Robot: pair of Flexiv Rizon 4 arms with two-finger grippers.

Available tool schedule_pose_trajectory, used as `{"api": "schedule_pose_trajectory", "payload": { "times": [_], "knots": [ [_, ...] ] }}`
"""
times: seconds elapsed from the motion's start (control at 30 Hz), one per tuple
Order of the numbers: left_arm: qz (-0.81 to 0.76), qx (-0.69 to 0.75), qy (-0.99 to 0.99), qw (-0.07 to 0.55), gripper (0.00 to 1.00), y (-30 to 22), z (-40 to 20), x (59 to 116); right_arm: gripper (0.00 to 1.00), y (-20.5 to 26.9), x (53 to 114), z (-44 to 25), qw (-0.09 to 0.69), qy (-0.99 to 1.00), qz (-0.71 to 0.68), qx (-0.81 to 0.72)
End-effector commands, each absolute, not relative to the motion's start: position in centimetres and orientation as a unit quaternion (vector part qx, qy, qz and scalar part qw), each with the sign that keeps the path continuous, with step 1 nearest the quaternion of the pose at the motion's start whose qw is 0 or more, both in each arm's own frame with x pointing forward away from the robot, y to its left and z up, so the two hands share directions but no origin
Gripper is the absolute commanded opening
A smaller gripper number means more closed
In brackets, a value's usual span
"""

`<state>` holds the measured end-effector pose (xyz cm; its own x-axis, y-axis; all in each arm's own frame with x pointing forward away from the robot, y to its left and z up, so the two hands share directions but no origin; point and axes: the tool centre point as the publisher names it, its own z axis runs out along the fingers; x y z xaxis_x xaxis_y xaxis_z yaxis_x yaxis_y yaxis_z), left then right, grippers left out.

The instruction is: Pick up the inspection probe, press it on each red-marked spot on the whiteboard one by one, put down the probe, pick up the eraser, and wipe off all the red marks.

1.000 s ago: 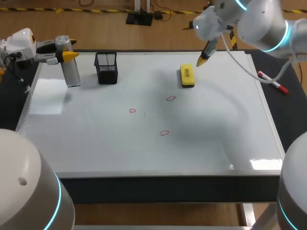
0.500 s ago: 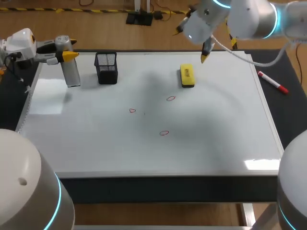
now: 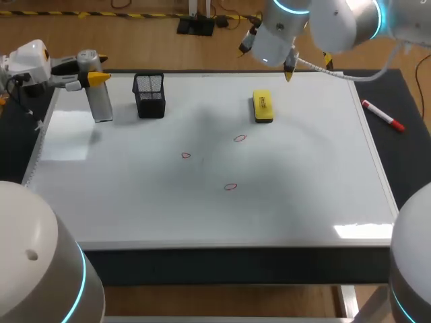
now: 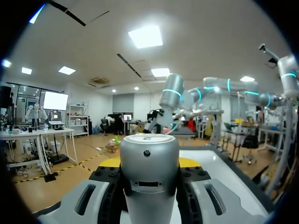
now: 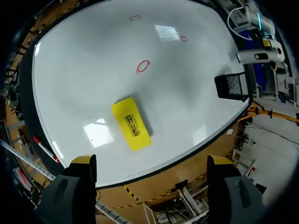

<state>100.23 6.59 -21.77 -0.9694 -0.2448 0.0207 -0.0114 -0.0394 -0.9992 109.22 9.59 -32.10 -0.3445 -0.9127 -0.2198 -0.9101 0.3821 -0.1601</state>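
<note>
Yellow eraser [image 5: 131, 123] ahead of right claw [image 5: 152, 164]; left claw [image 3: 95, 79] grips probe [image 3: 102, 102]

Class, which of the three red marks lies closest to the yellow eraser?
The farthest-back red mark, just in front of the eraser; the other two lie farther off.

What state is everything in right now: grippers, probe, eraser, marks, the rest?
left gripper: jaws shut on the inspection probe
inspection probe: held upright
right gripper: jaws open, empty
eraser: flat on the whiteboard, untouched
red marks: three, unwiped
mesh pen holder: upright
red marker: lying off the whiteboard
</note>
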Motion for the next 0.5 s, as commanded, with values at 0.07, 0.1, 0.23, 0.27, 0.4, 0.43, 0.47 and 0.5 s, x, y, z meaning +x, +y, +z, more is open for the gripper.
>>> {"api": "schedule_pose_trajectory", "payload": {
  "times": [0.07, 0.1, 0.23, 0.27, 0.4, 0.43, 0.47, 0.5],
  "knots": [
    [-0.714, -0.094, 0.688, 0.083, 0.0, 6.5, -21.7, 100.1, 1.0, 9.4, 109.2, -34.5, 0.046, 0.803, -0.005, -0.594],
    [-0.714, -0.094, 0.688, 0.083, 0.0, 6.5, -21.7, 100.1, 1.0, 9.3, 109.1, -34.8, 0.041, 0.802, -0.005, -0.597],
    [-0.714, -0.094, 0.688, 0.083, 0.0, 6.5, -21.7, 100.1, 1.0, 9.0, 108.0, -35.9, 0.031, 0.781, 0.008, -0.623],
    [-0.714, -0.094, 0.688, 0.083, 0.0, 6.5, -21.7, 100.1, 1.0, 9.0, 107.8, -36.1, 0.033, 0.777, 0.014, -0.628],
    [-0.714, -0.094, 0.688, 0.083, 0.0, 6.5, -21.7, 100.1, 1.0, 8.8, 107.7, -37.1, 0.028, 0.762, 0.032, -0.646],
    [-0.714, -0.094, 0.688, 0.083, 0.0, 6.5, -21.7, 100.1, 1.0, 8.8, 107.4, -37.4, 0.026, 0.758, 0.03, -0.651],
    [-0.714, -0.094, 0.688, 0.083, 0.0, 6.5, -21.7, 100.1, 1.0, 8.9, 107.2, -37.5, 0.03, 0.759, 0.033, -0.65],
    [-0.714, -0.094, 0.688, 0.083, 0.0, 6.5, -21.7, 100.1, 1.0, 8.9, 107.1, -37.6, 0.032, 0.758, 0.035, -0.65]
  ]
}}
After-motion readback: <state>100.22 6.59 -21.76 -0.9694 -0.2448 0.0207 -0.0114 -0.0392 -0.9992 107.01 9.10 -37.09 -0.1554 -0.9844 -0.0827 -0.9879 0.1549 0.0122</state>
